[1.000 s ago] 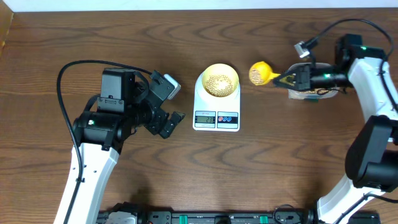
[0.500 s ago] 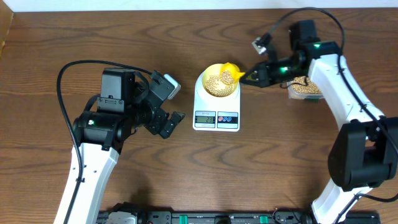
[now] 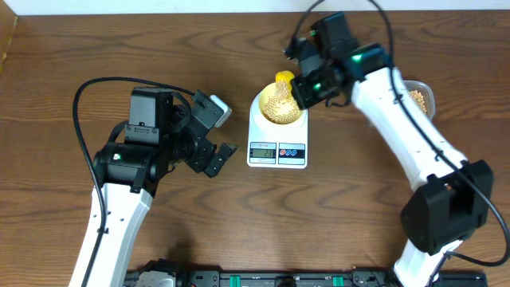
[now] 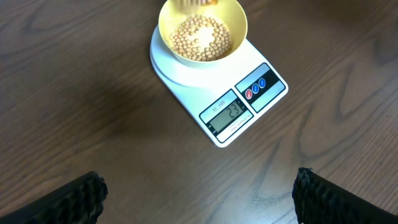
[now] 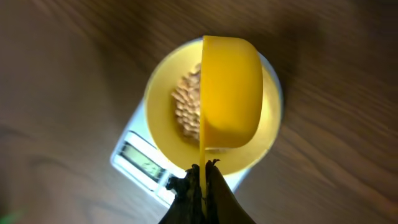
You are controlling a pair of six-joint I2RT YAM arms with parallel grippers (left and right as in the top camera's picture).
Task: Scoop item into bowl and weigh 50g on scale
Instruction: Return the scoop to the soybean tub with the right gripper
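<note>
The pale-yellow bowl (image 3: 278, 104) sits on the white scale (image 3: 277, 142) and holds tan beans (image 4: 200, 36). The bowl (image 4: 174, 50) and scale (image 4: 245, 102) also show in the left wrist view, where the display reads 23. My right gripper (image 3: 307, 86) is shut on the handle of the yellow scoop (image 5: 230, 93), which is turned on its side right over the bowl (image 5: 158, 106). Beans (image 5: 186, 106) show beside the scoop in the right wrist view. My left gripper (image 4: 199, 190) is open and empty, high over the table to the left of the scale.
A clear plastic tub of beans (image 3: 420, 97) stands at the right, partly behind my right arm. My left arm's body (image 3: 159, 139) is left of the scale.
My right gripper has carried the scoop from the tub leftward to above the bowl and tipped it on its side. The left arm has not moved.
</note>
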